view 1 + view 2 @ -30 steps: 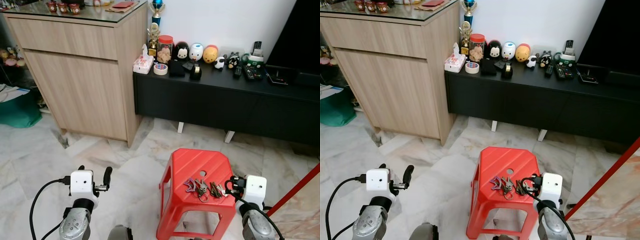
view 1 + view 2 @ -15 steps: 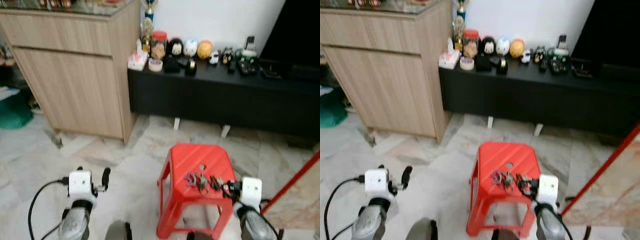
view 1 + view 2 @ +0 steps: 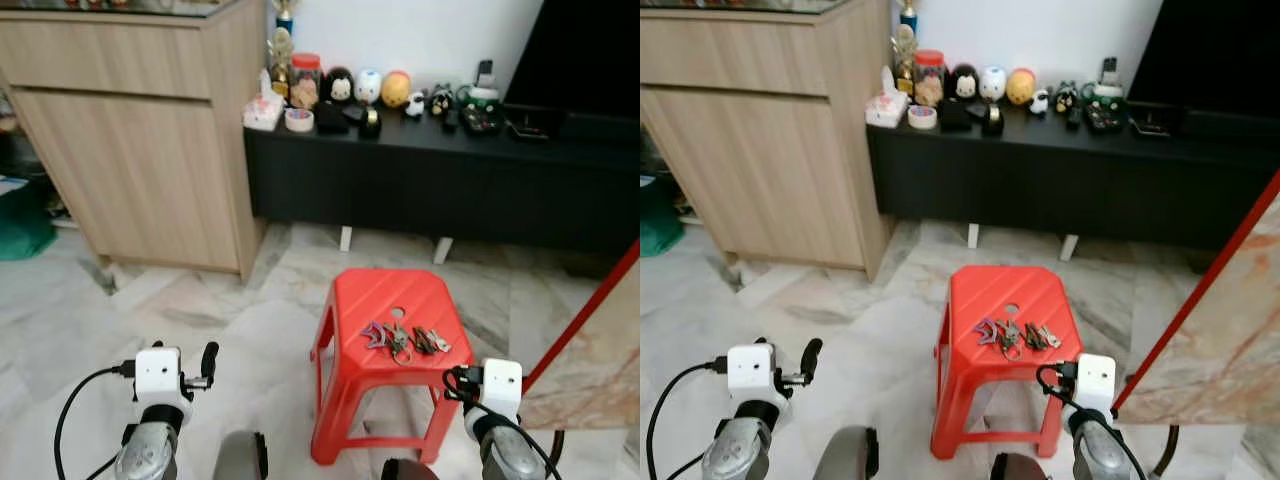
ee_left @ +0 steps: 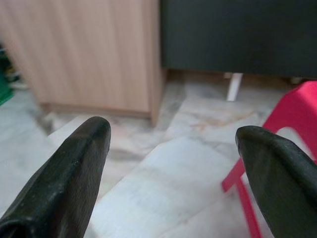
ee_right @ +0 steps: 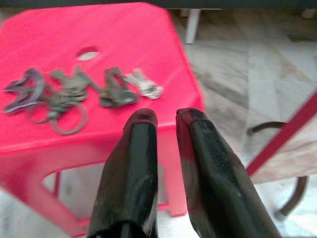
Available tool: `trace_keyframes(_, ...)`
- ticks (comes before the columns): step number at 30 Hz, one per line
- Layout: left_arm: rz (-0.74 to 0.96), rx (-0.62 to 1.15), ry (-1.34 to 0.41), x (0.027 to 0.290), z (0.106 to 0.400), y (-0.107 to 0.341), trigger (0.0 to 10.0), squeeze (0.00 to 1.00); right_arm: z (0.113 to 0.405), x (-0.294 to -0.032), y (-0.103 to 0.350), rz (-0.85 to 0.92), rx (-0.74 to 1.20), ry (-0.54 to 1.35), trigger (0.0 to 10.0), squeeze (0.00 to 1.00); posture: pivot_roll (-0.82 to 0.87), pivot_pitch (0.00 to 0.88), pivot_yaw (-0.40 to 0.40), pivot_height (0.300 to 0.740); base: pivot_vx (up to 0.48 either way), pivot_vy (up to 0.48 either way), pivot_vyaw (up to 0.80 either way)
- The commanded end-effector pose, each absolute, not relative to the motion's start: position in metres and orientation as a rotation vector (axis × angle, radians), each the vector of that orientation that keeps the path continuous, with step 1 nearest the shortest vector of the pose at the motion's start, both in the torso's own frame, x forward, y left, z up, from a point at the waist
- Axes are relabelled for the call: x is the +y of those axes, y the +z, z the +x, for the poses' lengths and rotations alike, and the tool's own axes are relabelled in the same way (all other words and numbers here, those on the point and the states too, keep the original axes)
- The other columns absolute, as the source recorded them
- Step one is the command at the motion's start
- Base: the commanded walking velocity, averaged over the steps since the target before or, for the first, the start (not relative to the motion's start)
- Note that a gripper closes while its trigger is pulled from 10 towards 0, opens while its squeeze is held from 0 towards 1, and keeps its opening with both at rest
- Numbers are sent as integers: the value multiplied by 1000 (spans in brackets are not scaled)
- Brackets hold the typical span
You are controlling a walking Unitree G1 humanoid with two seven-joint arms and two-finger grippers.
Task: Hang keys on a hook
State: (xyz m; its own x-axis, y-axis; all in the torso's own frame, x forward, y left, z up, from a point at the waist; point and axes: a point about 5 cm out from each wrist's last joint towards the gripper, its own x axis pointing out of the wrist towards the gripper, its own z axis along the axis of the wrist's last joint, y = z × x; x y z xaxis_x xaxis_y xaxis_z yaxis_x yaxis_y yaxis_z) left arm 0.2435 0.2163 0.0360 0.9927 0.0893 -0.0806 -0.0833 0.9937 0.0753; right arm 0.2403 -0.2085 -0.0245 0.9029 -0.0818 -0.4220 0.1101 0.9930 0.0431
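Observation:
A bunch of keys (image 3: 403, 340) on rings lies flat on top of a red plastic stool (image 3: 380, 295), seen up close as the keys (image 5: 74, 91) in the right wrist view. My right gripper (image 5: 166, 116) hovers just off the stool's near right corner, short of the keys and not touching them; its fingers are slightly open with nothing between them. In the head view the right gripper (image 3: 455, 383) sits below the stool's front edge. My left gripper (image 4: 173, 148) hangs open and empty over the floor left of the stool, also seen as the left gripper (image 3: 185, 353).
A tall wooden cabinet (image 3: 150, 150) stands at the back left beside a low black console (image 3: 450, 180) carrying figurines and remotes. A red-edged marble slab (image 3: 590, 330) leans in at the right. A green bag (image 3: 15, 215) lies far left. Marble floor surrounds the stool.
The whole view has shifted and passed through blur. The stool with the keys now sits farther ahead of my right gripper, which was level with the keys before.

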Motion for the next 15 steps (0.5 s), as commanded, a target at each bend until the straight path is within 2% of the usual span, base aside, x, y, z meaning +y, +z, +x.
trace_keyframes(1,58,72,81,213,247,39,10000,0,243,-212,-22,43,421,-90,10000,0,46,0,-80,610,319,0,800)
trace_keyframes(5,56,72,81,213,247,38,10000,0,242,-211,-23,56,423,-87,10000,0,40,0,-80,610,314,0,709)
trace_keyframes(13,53,71,76,211,247,37,10000,0,242,-212,-23,66,421,-86,10000,0,38,0,-82,610,318,0,0)
trace_keyframes(15,48,71,62,210,247,37,10000,0,242,-213,-23,69,423,-93,10000,0,41,0,-85,610,0,0,0)
